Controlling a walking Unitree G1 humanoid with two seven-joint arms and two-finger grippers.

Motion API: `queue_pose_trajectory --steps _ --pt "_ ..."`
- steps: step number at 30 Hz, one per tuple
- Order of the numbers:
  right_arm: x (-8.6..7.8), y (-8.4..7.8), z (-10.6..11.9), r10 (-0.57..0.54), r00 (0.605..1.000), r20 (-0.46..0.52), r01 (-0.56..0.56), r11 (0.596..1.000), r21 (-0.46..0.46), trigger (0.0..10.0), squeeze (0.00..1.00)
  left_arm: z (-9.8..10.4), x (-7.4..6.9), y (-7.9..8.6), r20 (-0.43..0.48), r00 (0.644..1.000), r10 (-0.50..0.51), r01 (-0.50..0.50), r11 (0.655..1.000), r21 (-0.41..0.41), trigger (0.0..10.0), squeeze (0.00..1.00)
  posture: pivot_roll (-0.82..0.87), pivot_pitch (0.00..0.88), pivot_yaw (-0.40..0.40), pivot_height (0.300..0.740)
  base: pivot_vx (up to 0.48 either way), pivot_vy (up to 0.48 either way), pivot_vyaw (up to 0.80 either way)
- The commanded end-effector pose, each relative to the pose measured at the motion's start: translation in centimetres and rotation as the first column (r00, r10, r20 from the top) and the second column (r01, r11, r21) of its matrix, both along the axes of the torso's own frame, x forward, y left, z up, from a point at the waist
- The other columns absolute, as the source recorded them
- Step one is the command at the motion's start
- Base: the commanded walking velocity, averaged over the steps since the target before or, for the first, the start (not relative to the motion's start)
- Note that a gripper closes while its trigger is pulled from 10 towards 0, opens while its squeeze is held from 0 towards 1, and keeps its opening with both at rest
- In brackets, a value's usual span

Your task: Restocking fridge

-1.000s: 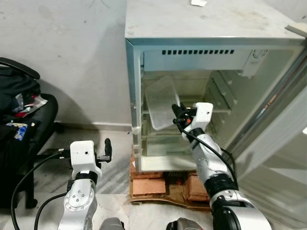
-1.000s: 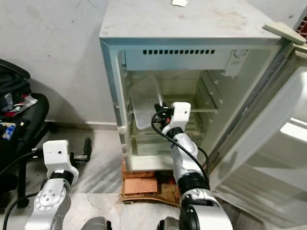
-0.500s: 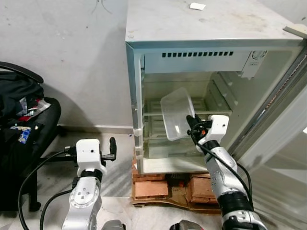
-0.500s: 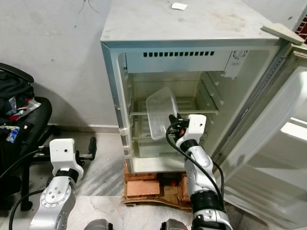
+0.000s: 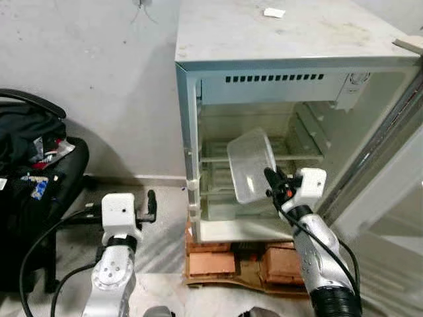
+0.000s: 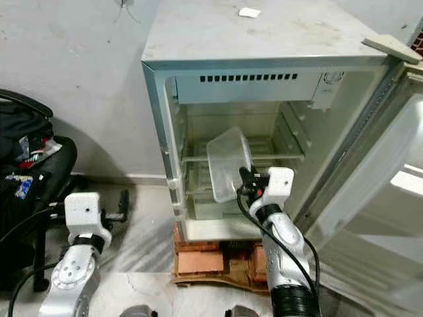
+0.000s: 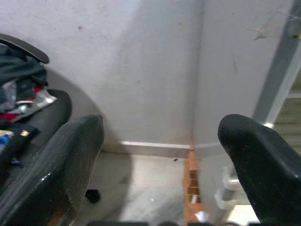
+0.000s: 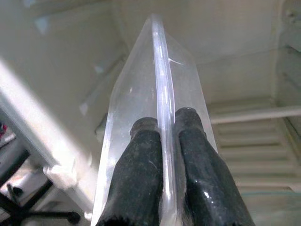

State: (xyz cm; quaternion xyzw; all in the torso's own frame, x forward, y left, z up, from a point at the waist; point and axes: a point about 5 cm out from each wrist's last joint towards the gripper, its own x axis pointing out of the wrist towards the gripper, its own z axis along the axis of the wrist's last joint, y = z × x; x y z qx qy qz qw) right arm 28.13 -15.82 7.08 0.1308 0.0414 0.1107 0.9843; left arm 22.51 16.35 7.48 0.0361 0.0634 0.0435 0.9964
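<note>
Showing the near field first: left gripper (image 5: 151,205) at 8 o'clock, raised beside its silver arm, jaws spread wide on nothing, as the left wrist view confirms with its two fingers (image 7: 56,167) well apart and facing the wall and the fridge's side. At 9 o'clock, a black chair (image 5: 39,165) carrying dark clutter.

Middle field: right gripper (image 5: 273,183) at 4 o'clock from the frame centre, fingers pressed on the rim of a clear plastic container (image 5: 251,164), pinching its thin edge between them (right wrist view, (image 8: 162,117)). Container held tilted on edge, in front of the open fridge (image 5: 264,72) at shelf height, just outside or at the mouth of the cavity; which cannot be told.

Far field: wire shelves (image 6: 277,157) inside the cavity, door (image 6: 377,198) swung open toward 3 o'clock, a small white scrap (image 5: 273,12) on the fridge top at 12 o'clock.

Handling, as judged: container appears empty, light, thin-walled and somewhat flexible, smooth enough to slip; the rim is the stiffest hold and the one in use.

Change from one second earlier: container and right gripper sit further right and lower against the opening, drawn away from the left wall; left gripper unchanged in pose.
</note>
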Motion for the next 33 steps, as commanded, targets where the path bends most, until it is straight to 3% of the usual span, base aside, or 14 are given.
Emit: queue_pose_trajectory --steps 1,6,12,18,33 --pt "-0.1 -0.3 0.5 -0.004 1.000 0.008 0.004 1.000 -0.009 10.0 0.00 -0.3 -0.3 0.4 -0.007 1.000 0.005 -0.005 1.000 0.027 10.0 0.00 0.02 0.000 0.025 0.740 0.000 0.000 0.00" --pt "-2.2 -1.5 -0.1 -0.012 1.000 -0.025 0.011 0.999 -0.051 10.0 0.00 -0.7 -0.9 0.6 -0.015 1.000 -0.025 0.026 0.997 0.073 10.0 0.00 0.01 0.000 0.036 0.740 0.000 0.000 0.00" --pt "-3.1 -2.0 0.3 -0.001 1.000 -0.003 0.000 0.996 -0.089 10.0 0.00 -0.9 -1.6 0.9 -0.002 1.000 -0.022 0.022 0.995 0.095 10.0 0.00 -0.01 0.000 0.050 0.740 0.000 0.000 0.00" --pt "-3.0 -2.0 1.3 0.010 1.000 0.028 -0.006 0.993 -0.122 10.0 0.00 -0.8 -1.7 1.4 0.027 1.000 -0.007 0.004 0.994 0.106 10.0 0.00 0.00 0.000 0.021 0.740 0.000 0.000 0.00" --pt "-1.8 -1.3 1.4 0.060 0.998 0.010 -0.058 0.989 -0.134 10.0 0.00 -1.1 -1.8 1.6 0.047 0.998 0.035 -0.040 0.993 0.109 10.0 0.00 0.04 0.000 -0.032 0.740 0.000 0.000 0.00"
